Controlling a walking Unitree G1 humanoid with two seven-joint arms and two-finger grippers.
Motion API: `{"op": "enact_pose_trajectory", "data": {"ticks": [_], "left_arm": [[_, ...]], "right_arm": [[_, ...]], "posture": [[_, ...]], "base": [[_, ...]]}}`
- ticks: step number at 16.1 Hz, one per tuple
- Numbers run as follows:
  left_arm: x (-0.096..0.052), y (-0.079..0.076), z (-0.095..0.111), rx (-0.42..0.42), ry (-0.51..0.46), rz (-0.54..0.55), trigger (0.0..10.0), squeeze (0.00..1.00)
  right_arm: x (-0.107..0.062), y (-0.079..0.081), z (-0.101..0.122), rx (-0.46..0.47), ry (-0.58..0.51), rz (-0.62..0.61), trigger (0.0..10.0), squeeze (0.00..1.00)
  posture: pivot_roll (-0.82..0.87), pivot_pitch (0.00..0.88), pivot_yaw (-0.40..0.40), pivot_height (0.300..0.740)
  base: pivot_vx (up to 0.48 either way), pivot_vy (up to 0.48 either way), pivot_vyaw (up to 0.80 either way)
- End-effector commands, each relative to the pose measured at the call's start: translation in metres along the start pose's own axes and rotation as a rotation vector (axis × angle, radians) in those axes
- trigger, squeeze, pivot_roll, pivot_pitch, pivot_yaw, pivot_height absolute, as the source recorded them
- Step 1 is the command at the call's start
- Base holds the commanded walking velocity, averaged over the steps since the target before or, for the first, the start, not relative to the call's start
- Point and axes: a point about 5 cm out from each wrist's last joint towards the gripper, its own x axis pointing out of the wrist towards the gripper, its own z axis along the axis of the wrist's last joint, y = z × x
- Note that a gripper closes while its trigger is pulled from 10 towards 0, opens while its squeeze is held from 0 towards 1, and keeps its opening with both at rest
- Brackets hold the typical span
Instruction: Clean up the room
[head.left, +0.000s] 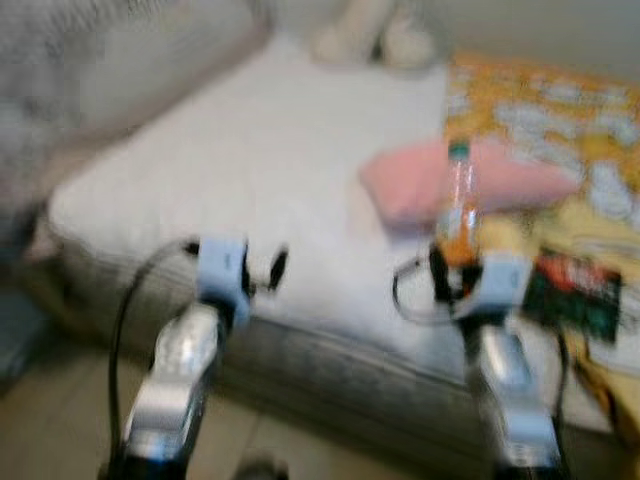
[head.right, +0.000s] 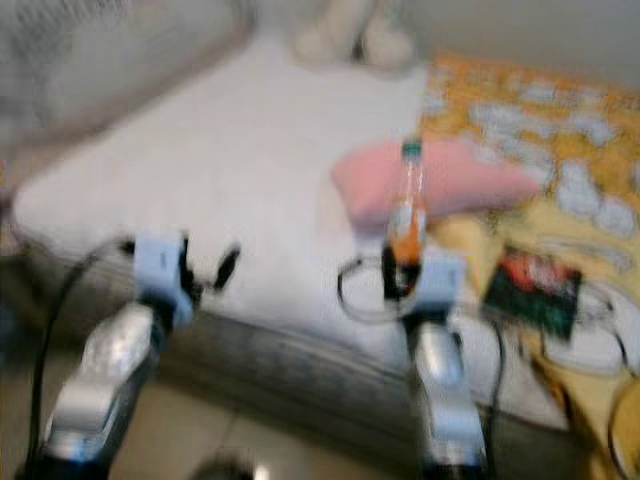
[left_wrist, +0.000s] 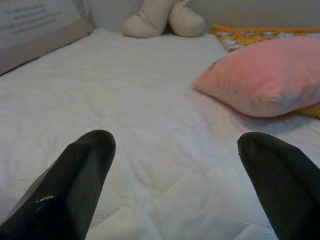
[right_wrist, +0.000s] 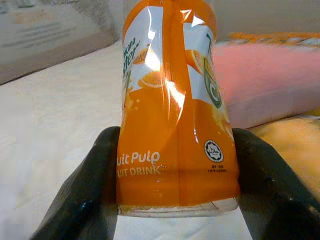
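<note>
An orange juice bottle (head.left: 459, 208) with a green cap stands upright in my right gripper (head.left: 452, 272), which is shut on its lower body (right_wrist: 177, 150). It is held above the front edge of a white bed (head.left: 260, 170), in front of a pink pillow (head.left: 420, 180). My left gripper (head.left: 262, 270) hangs open over the bed's front edge, its two black fingers (left_wrist: 75, 180) spread wide with nothing between them. The head views are blurred.
A beige plush toy (left_wrist: 160, 20) lies at the bed's far side. A yellow and white patterned blanket (head.left: 540, 110) covers the right part. A dark red and green packet (head.left: 575, 290) lies at the right. A grey cushion (left_wrist: 35, 25) is at the left.
</note>
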Motion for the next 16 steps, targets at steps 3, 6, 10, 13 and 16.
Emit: {"op": "enact_pose_trajectory", "data": {"ticks": [3, 6, 10, 13, 16], "left_arm": [[0.001, -0.006, 0.004, 0.003, -0.022, -0.018, 10.0, 0.0], [0.001, -0.008, 0.006, 0.011, -0.034, -0.023, 10.0, 0.0], [0.0, -0.008, 0.007, 0.011, -0.043, -0.014, 10.0, 0.0], [0.0, -0.008, 0.007, -0.002, -0.048, -0.008, 10.0, 0.0], [0.001, -0.009, 0.007, -0.053, -0.053, -0.019, 10.0, 0.0]], "right_arm": [[0.005, -0.007, 0.002, 0.01, 0.004, -0.008, 0.0, 0.0], [0.007, -0.006, 0.0, 0.01, 0.013, 0.006, 0.0, 0.0], [0.007, -0.011, -0.003, 0.02, 0.027, -0.003, 0.0, 0.0], [0.003, -0.012, -0.007, 0.019, 0.042, -0.005, 0.0, 0.0], [0.002, -0.012, -0.009, 0.021, 0.048, -0.005, 0.0, 0.0]], "posture": [[0.03, 0.0, -0.014, 0.731], [0.03, 0.0, -0.012, 0.731], [0.03, 0.0, -0.012, 0.731], [0.03, 0.0, -0.01, 0.731], [0.02, 0.0, -0.007, 0.731]], "base": [[0.0, -0.48, 0.57], [0.0, -0.48, 0.56], [0.0, -0.48, 0.55], [0.0, -0.48, 0.55], [0.0, 0.0, 0.55]]}}
